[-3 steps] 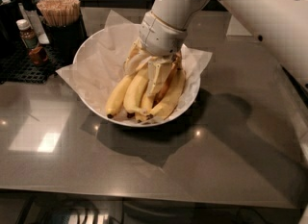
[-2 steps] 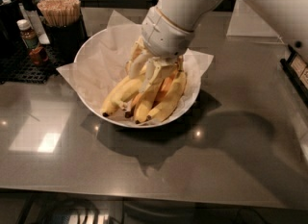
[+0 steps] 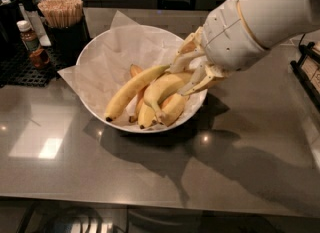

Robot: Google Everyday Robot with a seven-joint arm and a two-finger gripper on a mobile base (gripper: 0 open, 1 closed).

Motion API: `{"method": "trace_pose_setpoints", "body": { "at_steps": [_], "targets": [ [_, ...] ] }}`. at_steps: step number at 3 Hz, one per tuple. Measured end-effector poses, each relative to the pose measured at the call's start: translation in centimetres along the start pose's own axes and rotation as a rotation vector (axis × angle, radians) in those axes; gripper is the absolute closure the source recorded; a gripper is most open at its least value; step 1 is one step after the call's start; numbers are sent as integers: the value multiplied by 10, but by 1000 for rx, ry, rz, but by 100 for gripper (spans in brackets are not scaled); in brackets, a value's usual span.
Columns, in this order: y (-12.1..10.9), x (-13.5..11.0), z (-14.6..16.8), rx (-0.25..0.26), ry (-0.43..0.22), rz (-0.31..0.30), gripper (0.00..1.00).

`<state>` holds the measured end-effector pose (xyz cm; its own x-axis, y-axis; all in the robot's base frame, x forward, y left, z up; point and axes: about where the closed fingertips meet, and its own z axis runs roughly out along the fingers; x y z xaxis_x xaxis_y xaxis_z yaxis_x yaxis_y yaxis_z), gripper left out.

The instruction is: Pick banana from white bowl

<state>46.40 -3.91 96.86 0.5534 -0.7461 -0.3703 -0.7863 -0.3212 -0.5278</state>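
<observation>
Centrally, the gripper (image 3: 189, 75) reaches into the right side of the white bowl (image 3: 86, 52). Its two pale fingers (image 3: 181, 66) are narrowly parted and pinch the upper end of the banana (image 3: 164, 90) between them. The banana curves down over the other fruit, and its thin dark-tipped stem points toward the near rim. A slimmer banana (image 3: 131, 91) lies just beside it on the left, on crinkled paper (image 3: 117, 52). Close together on the grey counter (image 3: 150, 177) stand a cup of wooden sticks (image 3: 61, 10) and a white-capped bottle (image 3: 29, 37), whose label is too small to read.
</observation>
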Motion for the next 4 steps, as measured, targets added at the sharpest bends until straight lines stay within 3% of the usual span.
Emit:
{"method": "trace_pose_setpoints", "body": {
  "at_steps": [1,2,3,4],
  "targets": [
    [7,4,-25,136,-24,34,100],
    [7,-13,-61,267,-92,-10,100],
    [-3,-60,-101,363,-182,-152,100],
    [-6,-72,-107,389,-195,-221,100]
  ]
}}
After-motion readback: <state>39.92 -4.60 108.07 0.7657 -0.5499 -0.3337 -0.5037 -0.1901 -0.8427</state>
